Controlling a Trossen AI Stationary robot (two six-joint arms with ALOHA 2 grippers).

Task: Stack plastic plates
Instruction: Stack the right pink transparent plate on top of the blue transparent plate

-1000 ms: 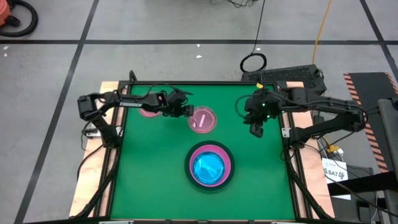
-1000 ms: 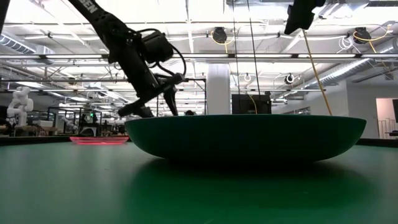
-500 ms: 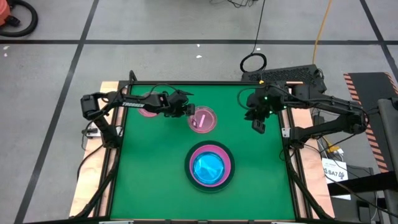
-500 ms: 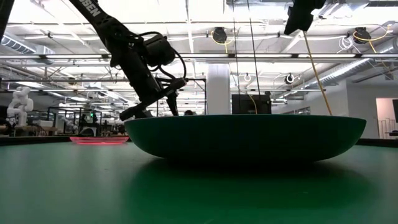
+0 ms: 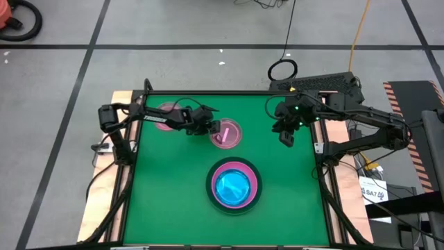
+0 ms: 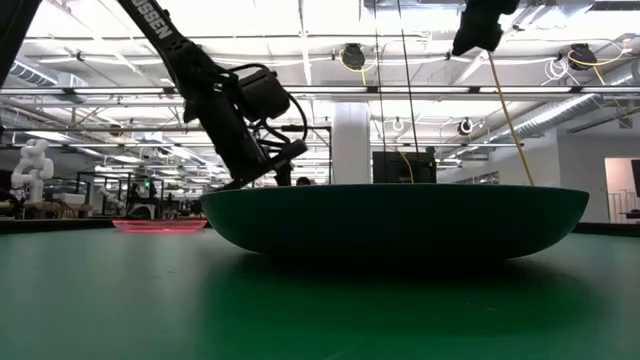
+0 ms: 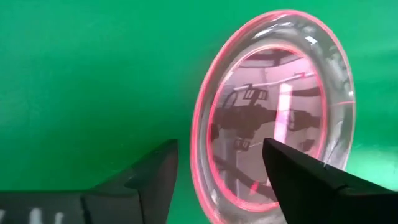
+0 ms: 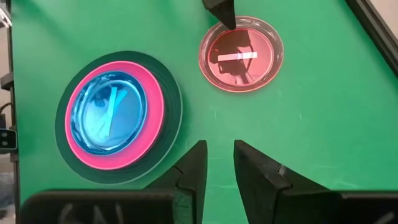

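- A green worktop (image 5: pixel 166 208) sits in a wooden frame on a grey floor crossed by dark tape lines; the low view looks past it into a bright hall with ceiling lights and cables.
- Near the front edge, at mid-width, a stack stands: a dark green plate (image 5: pixel 235 186) underneath, a hot pink plate (image 5: pixel 235 171) on it, a cyan plate (image 5: pixel 233 186) on top. In the low view the green plate's rim (image 6: pixel 395 215) fills the middle of the picture.
- A small translucent pink plate (image 5: pixel 227 134) lies alone on the green, between the stack and the back edge, clear cloth all round it.
- The left pincer (image 5: pixel 211 127) reaches in from the left side, its fingers spread, one on each side of that plate's near rim (image 7: pixel 202 130); whether they touch it cannot be told.
- A second translucent pink plate (image 5: pixel 165 116) lies near the back-left corner, partly under the left arm.
- The right pincer (image 5: pixel 285 140) hangs high over the back-right part of the worktop, its fingers (image 8: pixel 252 171) parted by a narrow gap, holding nothing.
- The front-left and front-right corners are bare green.
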